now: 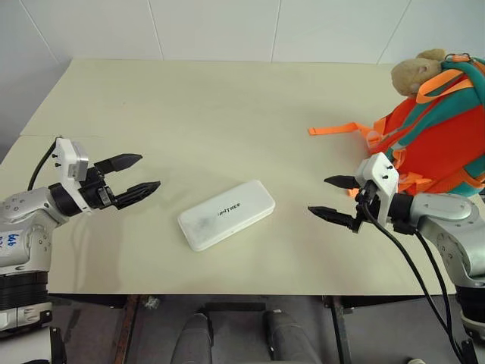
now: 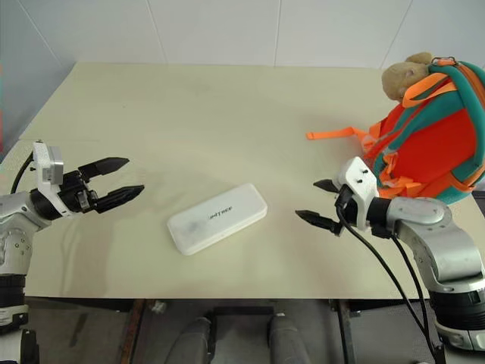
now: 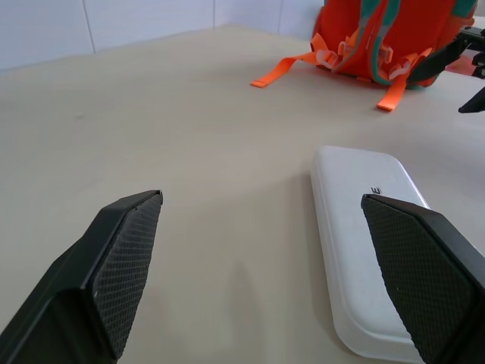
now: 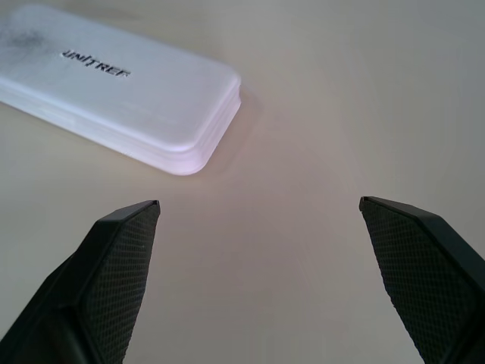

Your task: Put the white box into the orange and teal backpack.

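The white box lies flat near the table's front middle, its dark lettering facing up; the wrist views also catch the white box. At the right edge the orange and teal backpack stands upright, a tan plush toy at its top and an orange strap trailing toward the middle. My left gripper hovers left of the box, open and empty. My right gripper is open and empty between the box and the backpack, pointing at the box.
The cream table reaches back to a white tiled wall. Its front edge runs just below the box, and the left edge lies beside my left arm. Bare tabletop stretches behind the box.
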`<state>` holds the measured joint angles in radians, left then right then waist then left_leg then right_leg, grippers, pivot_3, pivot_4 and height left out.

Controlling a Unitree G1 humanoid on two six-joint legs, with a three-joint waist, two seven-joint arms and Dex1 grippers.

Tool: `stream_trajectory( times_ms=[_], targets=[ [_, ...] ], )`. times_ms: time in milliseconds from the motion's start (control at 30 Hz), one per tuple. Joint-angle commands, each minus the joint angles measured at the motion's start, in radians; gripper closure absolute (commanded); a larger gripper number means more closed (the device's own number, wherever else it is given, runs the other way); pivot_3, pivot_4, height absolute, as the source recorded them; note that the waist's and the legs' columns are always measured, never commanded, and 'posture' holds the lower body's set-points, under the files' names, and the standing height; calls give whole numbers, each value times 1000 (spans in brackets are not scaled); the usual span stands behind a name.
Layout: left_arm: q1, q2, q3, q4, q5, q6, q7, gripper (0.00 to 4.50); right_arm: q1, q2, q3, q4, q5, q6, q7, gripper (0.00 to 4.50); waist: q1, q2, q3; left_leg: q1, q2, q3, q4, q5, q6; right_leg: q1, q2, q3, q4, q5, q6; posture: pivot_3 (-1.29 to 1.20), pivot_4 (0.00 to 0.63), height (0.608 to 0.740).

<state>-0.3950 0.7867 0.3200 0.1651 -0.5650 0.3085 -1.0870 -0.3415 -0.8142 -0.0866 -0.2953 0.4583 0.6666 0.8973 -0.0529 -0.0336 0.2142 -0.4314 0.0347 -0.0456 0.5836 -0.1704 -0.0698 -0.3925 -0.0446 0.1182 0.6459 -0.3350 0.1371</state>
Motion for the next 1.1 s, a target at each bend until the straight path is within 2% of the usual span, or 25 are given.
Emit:
stream_trajectory(
  times_ms=[33, 233, 333, 367, 500, 600, 700, 800, 867, 1000, 1100],
  targets=[
    [-36, -1, -7, 0, 6, -23, -10, 0, -41, -6, -23, -26, 16, 2, -11, 37, -2, 0, 0, 0, 0, 0, 1, 0, 0, 0, 0, 0, 0, 0, 0, 0, 150, 740],
    [-6, -17, -5, -47, -17, 9, 8, 0, -98, -9, 25, 5, -14, 32, -26, 37, -4, 0, 0, 1, 0, 0, 1, 0, 0, 1, 0, 0, 0, 0, 0, 0, 150, 740],
    [-17, -27, -5, -12, 15, -29, 23, 0, -135, 19, 48, 13, -15, 35, -40, 37, -2, 0, 0, 1, 0, 0, 1, 0, 0, 1, 0, 0, 0, 0, 0, 0, 150, 740],
    [-4, -22, -7, -23, 9, -25, 6, 0, -142, 22, 60, 15, -19, 44, -44, 204, -2, 0, 0, 1, 0, 0, 1, 0, 0, 0, 0, 0, 0, 0, 0, 0, 150, 740],
    [91, 3, 11, -113, -12, 49, 15, 843, -182, 52, 114, 60, -56, 31, -54, 1270, -7, 0, 0, 1, 0, 1, 0, 0, 0, 1, 0, 1, -1, 0, 0, 0, 150, 740],
    [134, 16, 19, -143, -6, 79, 28, 1870, -223, 99, 153, 130, -97, -19, -64, 2358, -5, 0, 0, 1, 0, 1, -1, 0, 0, 0, 0, 1, -1, 0, 0, 0, 150, 740],
    [211, 67, 16, -235, -44, 262, 61, 2836, -292, 144, 216, 260, -198, -74, -110, 3399, -8, 0, 0, 1, 0, 1, -1, 0, 0, 0, 0, 1, 0, 0, 0, 0, 150, 740],
    [231, 97, 7, -236, -58, 331, 52, 3813, -359, 210, 258, 403, -281, -142, -169, 4453, -8, 0, 0, 1, 0, 1, -1, 0, 0, 0, 0, 1, 0, 0, 0, 0, 150, 740],
    [256, 108, 5, -258, -73, 387, 56, 4477, -388, 246, 282, 481, -332, -182, -195, 4500, -9, 0, 0, 2, 0, 1, -1, 0, 0, 0, 0, 1, 0, 0, -1, 0, 150, 740],
    [297, 113, 26, -312, -116, 502, 89, 4477, -421, 295, 294, 557, -373, -229, -209, 4500, -6, 0, 0, 1, 0, 1, -3, 0, 0, -1, 0, 1, -1, 0, -1, 0, 150, 740],
    [325, 97, -9, -351, -140, 601, 125, 4477, -436, 338, 314, 585, -392, -238, -205, 4500, -6, 0, 0, 1, 0, 0, -4, 0, 0, -1, 0, 0, 0, -1, -2, 0, 150, 740]
  ],
)
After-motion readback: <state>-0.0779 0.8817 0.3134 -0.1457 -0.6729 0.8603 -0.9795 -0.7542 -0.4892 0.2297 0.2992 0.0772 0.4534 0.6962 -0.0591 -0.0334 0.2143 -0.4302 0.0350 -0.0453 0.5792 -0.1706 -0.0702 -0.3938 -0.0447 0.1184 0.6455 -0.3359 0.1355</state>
